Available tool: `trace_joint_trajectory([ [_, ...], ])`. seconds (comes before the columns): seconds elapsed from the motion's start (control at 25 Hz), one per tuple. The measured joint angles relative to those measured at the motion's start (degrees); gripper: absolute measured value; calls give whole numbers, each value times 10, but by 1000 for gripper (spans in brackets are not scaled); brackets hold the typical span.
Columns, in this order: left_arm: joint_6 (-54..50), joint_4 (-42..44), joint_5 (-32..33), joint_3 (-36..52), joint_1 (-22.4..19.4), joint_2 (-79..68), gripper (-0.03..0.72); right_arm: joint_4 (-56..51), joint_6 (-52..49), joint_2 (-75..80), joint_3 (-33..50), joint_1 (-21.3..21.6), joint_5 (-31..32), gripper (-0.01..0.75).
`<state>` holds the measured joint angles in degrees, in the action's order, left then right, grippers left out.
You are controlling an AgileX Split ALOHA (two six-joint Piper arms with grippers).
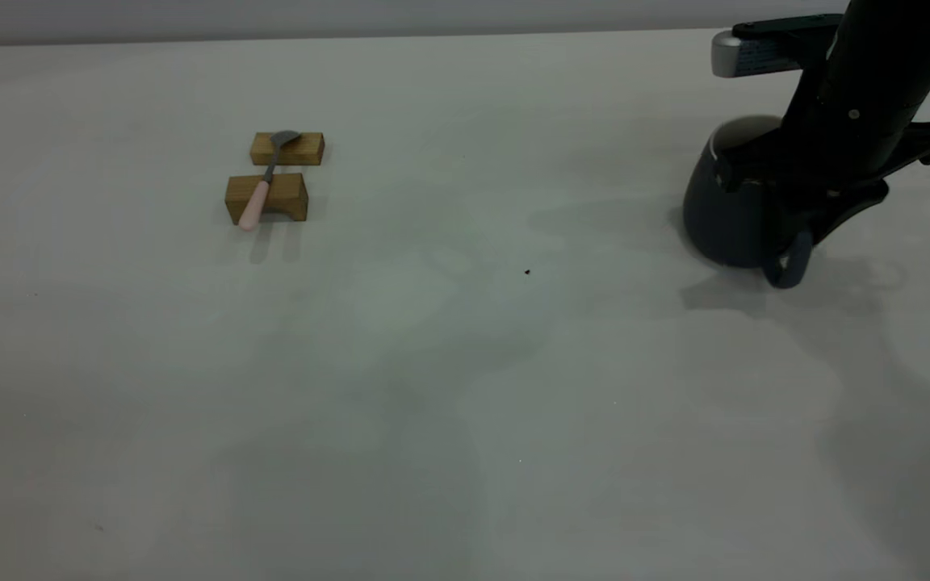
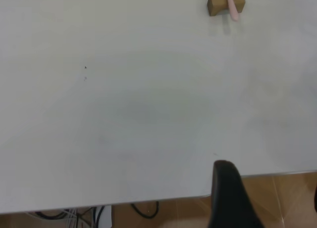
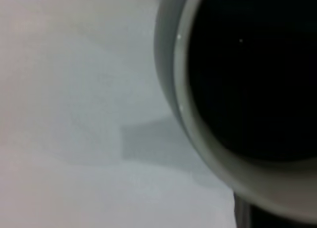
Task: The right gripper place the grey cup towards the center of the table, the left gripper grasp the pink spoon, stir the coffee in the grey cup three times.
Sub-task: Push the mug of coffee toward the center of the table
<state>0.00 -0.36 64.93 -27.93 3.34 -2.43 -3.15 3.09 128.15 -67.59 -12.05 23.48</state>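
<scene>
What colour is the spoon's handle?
Pale pink; the pink spoon shows best in the exterior view.

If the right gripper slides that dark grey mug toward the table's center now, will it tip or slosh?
The dark slate-grey mug looks squat and rounded with a broad base, so tipping seems unlikely. The black glossy coffee appears to sit high, near the white rim, so a quick shove could slosh. The right gripper is at its handle side; pushing there might rotate it.

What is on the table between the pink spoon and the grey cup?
Only bare table, apart from a tiny dark speck, as the exterior view shows. The pink spoon rests on two wooden blocks; the grey cup stands at the right gripper.
</scene>
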Motion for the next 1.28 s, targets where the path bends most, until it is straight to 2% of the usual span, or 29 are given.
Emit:
trace_joint_trajectory([
  [0.24,0,0,0,0,0,0,479,0,22,4,-25,-13,18,166],
  [1.08,0,0,0,0,0,0,479,1,22,76,-170,-181,49,166],
  [1.28,0,0,0,0,0,0,479,-2,7,84,-187,-195,49,170],
])
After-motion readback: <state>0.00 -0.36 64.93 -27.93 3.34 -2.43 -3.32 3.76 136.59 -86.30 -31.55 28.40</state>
